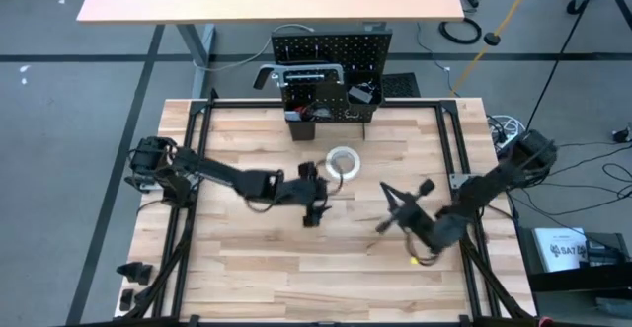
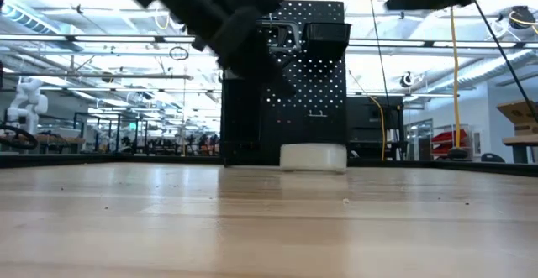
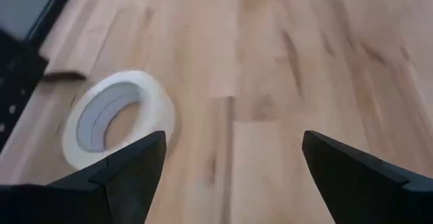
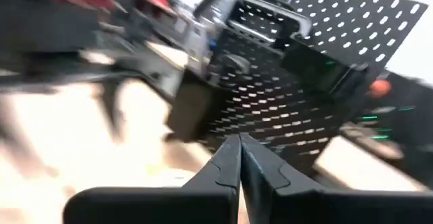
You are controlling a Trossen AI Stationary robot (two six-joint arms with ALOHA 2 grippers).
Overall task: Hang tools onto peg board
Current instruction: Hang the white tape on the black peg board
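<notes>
While open, left gripper (image 1: 316,211) hovers.

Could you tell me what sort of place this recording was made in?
Probably a robotics lab or workshop hall: two robot arms work at a framed wooden table, a black peg board holds tools, and long rows of benches under ceiling lights stretch behind.

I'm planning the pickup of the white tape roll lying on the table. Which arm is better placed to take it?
Probably the left. Its pincer is open and sits just beside the tape roll, which lies flat in front of the peg board. The right pincer is shut and farther off.
</notes>
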